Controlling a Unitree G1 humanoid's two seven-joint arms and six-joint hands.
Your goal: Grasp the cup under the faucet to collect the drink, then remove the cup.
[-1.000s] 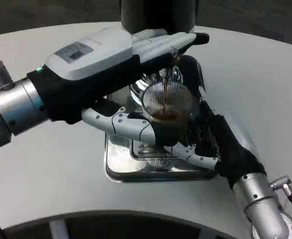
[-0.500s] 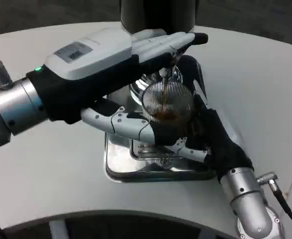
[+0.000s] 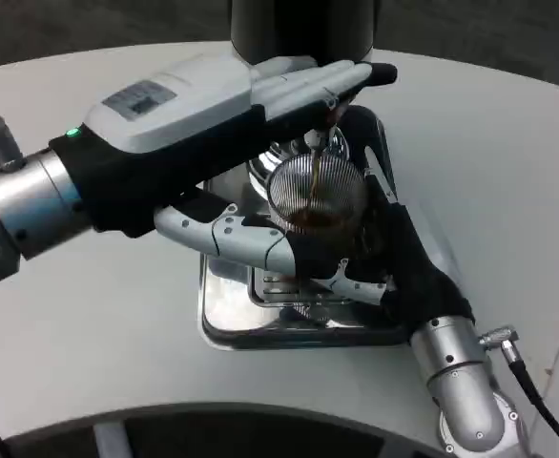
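Note:
A ribbed clear cup (image 3: 320, 187) stands under the faucet (image 3: 315, 141), above the shiny drip tray (image 3: 224, 322). A thin dark stream runs into it and dark drink lies in its bottom. My right hand (image 3: 403, 260) reaches in from the lower right and is open around the cup, with white-and-black fingers (image 3: 361, 286) curling below it. My left hand (image 3: 194, 105) comes from the left, its long fingers (image 3: 327, 78) stretched flat over the faucet's top. Its thumb (image 3: 227, 234) lies below, beside the cup. The left hand hides most of the faucet.
The dark body of the dispenser (image 3: 303, 27) rises behind the faucet at the top middle. White table (image 3: 98, 315) lies open to the left and at the far right (image 3: 508, 162). A cable (image 3: 537, 405) hangs by my right wrist.
My right forearm has swung leftward, toward the tray, while the hand stays at the cup. The left hand has not moved. The drink keeps pouring.

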